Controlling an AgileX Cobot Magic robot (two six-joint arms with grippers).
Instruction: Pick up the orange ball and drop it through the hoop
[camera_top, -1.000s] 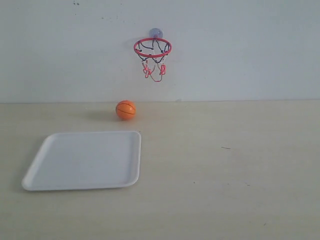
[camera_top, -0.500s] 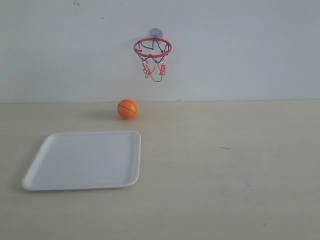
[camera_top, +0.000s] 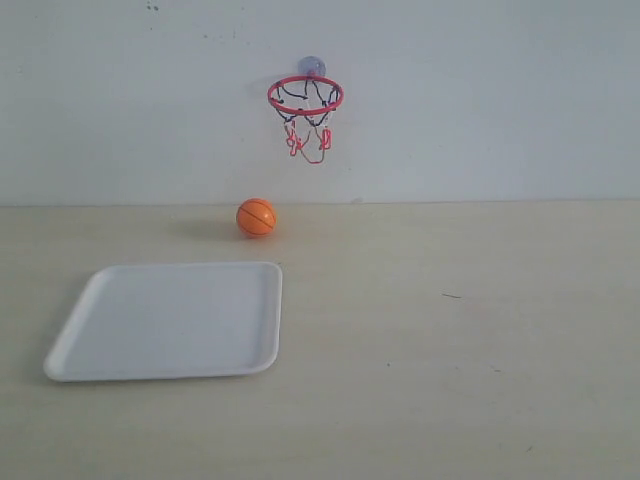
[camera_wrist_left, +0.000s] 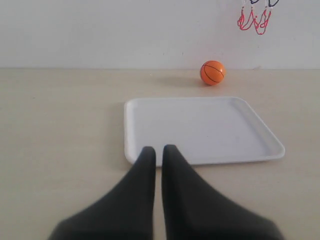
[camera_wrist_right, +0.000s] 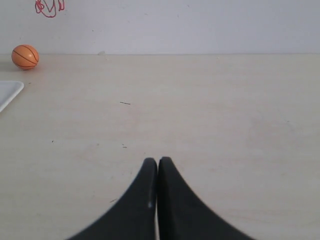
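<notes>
The orange ball (camera_top: 256, 217) rests on the table close to the back wall, just beyond the white tray (camera_top: 170, 320). On the wall above and a little right of the ball hangs the hoop (camera_top: 305, 97), red ring with a black-and-red net. In the left wrist view the ball (camera_wrist_left: 212, 72) lies past the tray's far edge, far from my left gripper (camera_wrist_left: 158, 150), whose jaws are shut on nothing. My right gripper (camera_wrist_right: 158, 161) is shut too, with the ball (camera_wrist_right: 25, 56) far off. Neither arm shows in the exterior view.
The flat white tray (camera_wrist_left: 200, 127) lies just ahead of the left gripper's fingertips. Only the net's lower strings (camera_wrist_left: 254, 19) show in the left wrist view. A white wall closes off the table's back edge.
The ball has rolled slightly to the right and toward the wall, then settled. The tray and hoop have not moved.
</notes>
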